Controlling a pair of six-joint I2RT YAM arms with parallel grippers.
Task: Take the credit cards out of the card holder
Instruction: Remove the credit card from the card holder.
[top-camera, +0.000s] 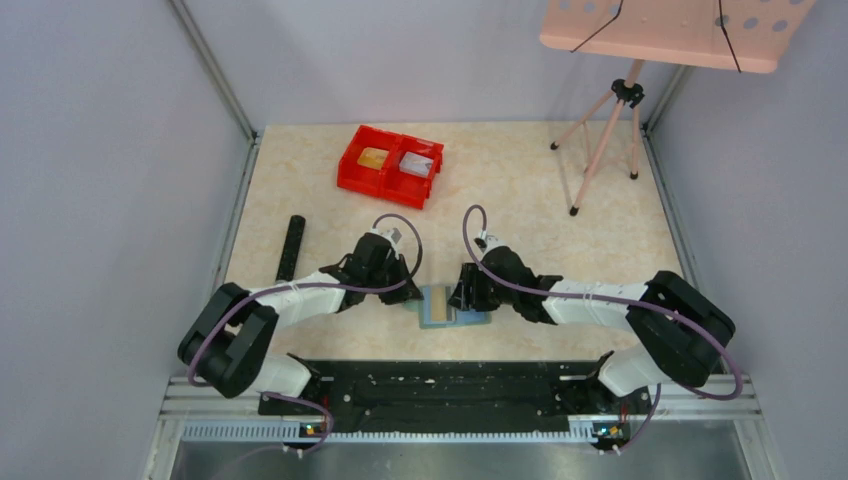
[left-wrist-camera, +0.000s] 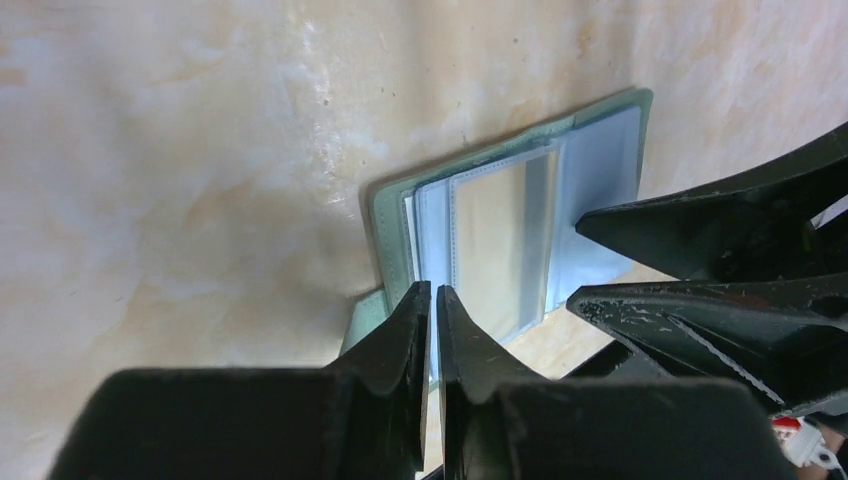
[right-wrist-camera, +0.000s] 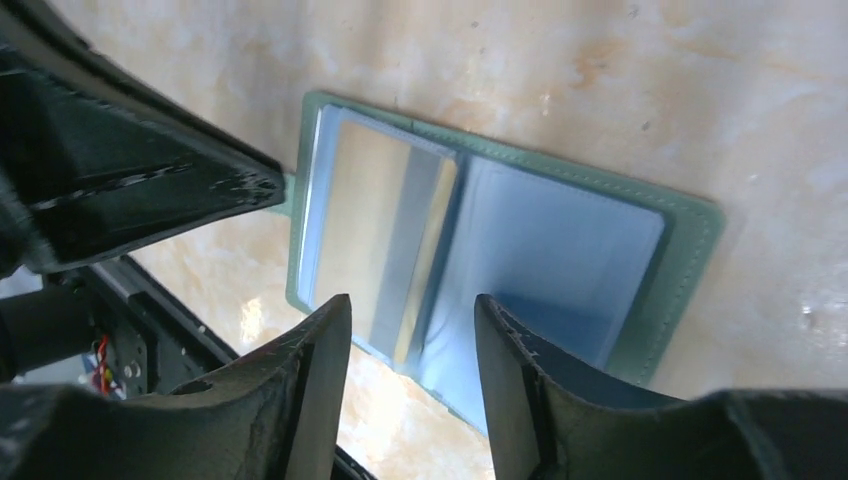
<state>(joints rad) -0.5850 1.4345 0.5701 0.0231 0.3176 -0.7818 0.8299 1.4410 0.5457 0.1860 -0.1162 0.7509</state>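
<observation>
The sage-green card holder (top-camera: 447, 306) lies open on the table between my two grippers. It also shows in the left wrist view (left-wrist-camera: 390, 215) and the right wrist view (right-wrist-camera: 690, 250). A gold-yellow card with a grey stripe (right-wrist-camera: 372, 225) sits in a clear pocket on one half, also visible in the left wrist view (left-wrist-camera: 495, 240). The other half shows pale blue-grey pockets (right-wrist-camera: 560, 250). My left gripper (left-wrist-camera: 432, 290) is shut, its tips at the holder's edge by the tab. My right gripper (right-wrist-camera: 412, 302) is open above the holder's middle. Both grippers also show from above, left (top-camera: 408, 292) and right (top-camera: 466, 296).
A red double bin (top-camera: 352, 172) stands at the back with a gold card (top-camera: 373, 158) in one half and a grey card (top-camera: 417, 163) in the other. A black bar (top-camera: 291, 248) lies at the left. A tripod (top-camera: 605, 125) stands at the back right.
</observation>
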